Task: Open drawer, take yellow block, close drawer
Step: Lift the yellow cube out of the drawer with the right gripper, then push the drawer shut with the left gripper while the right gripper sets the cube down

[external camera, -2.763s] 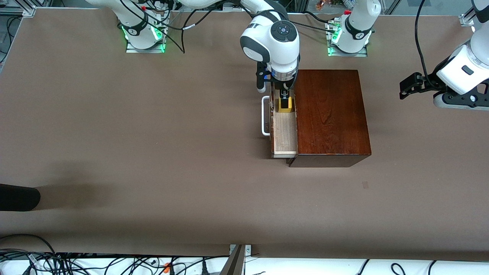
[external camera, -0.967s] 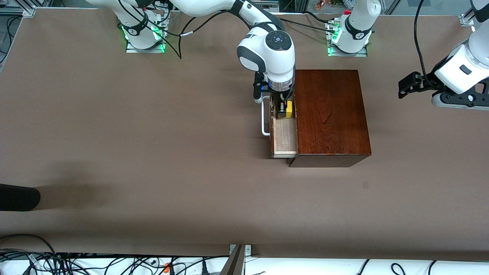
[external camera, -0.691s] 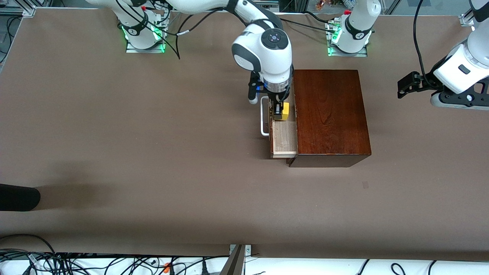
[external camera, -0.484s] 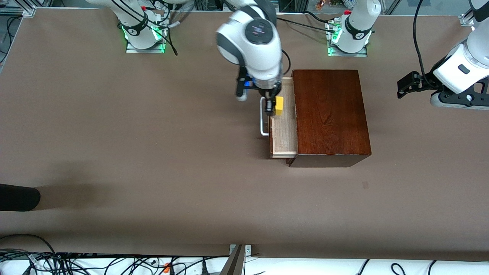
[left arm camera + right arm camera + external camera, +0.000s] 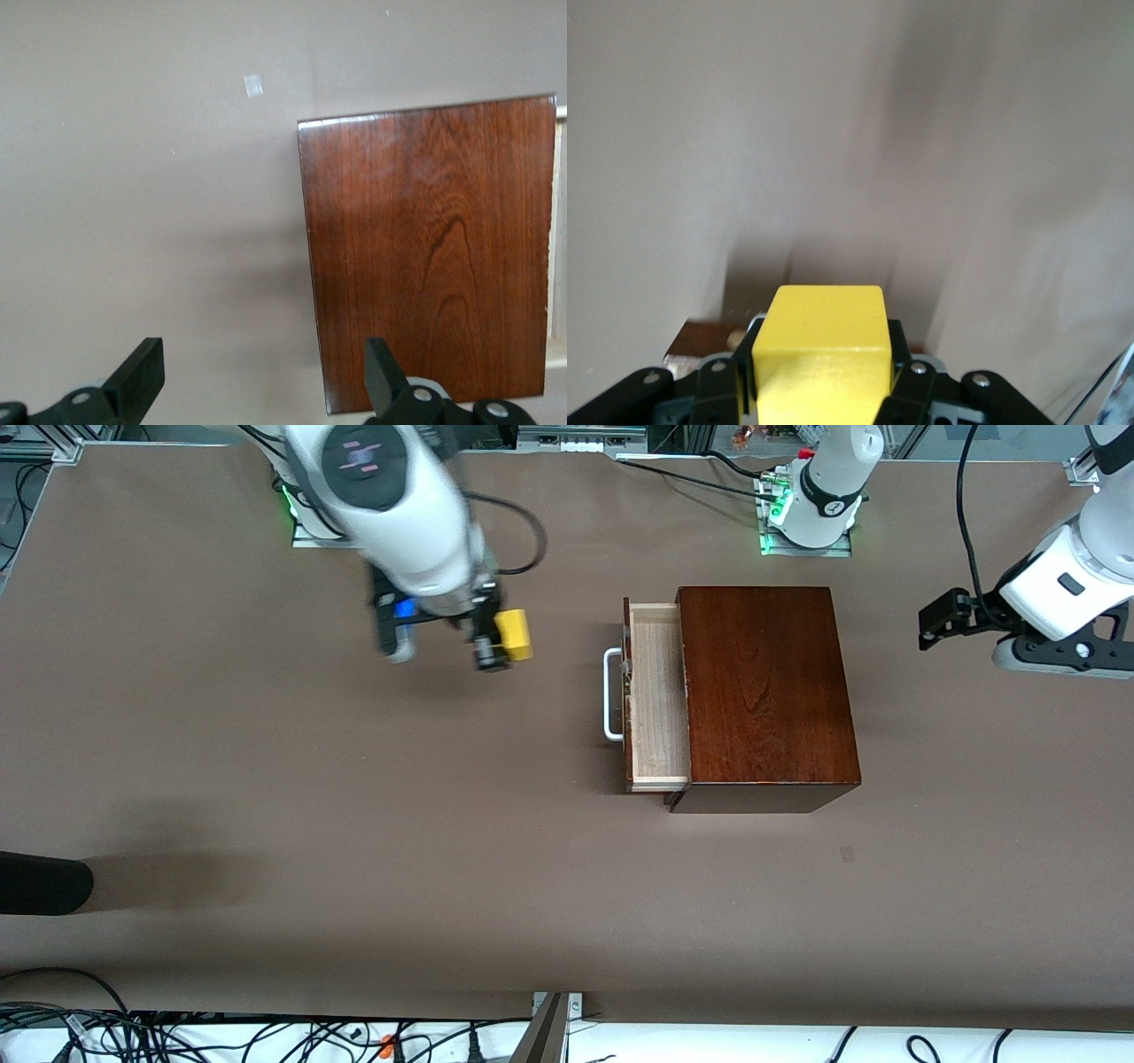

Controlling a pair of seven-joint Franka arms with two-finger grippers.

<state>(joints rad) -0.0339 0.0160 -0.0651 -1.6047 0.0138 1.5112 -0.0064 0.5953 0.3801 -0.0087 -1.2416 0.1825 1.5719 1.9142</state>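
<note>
The yellow block [image 5: 514, 634] is clamped between the closed fingers of the right claw [image 5: 498, 646], which is seen in the upper left of the front frame, up in the air over bare counter [image 5: 266, 762] toward the right arm's end. The drawer [image 5: 657, 695] is seen pulled out of the wooden box [image 5: 762, 691] at frame centre, its white handle [image 5: 610, 694] exposed. The left claw [image 5: 257, 381], at the frame's right edge, is held wide open with nothing in it, and that arm waits.

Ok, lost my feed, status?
Right end effector shut on block, over bare table. Left end effector open, waiting at its table end. Drawer open. Nothing in the way.
</note>
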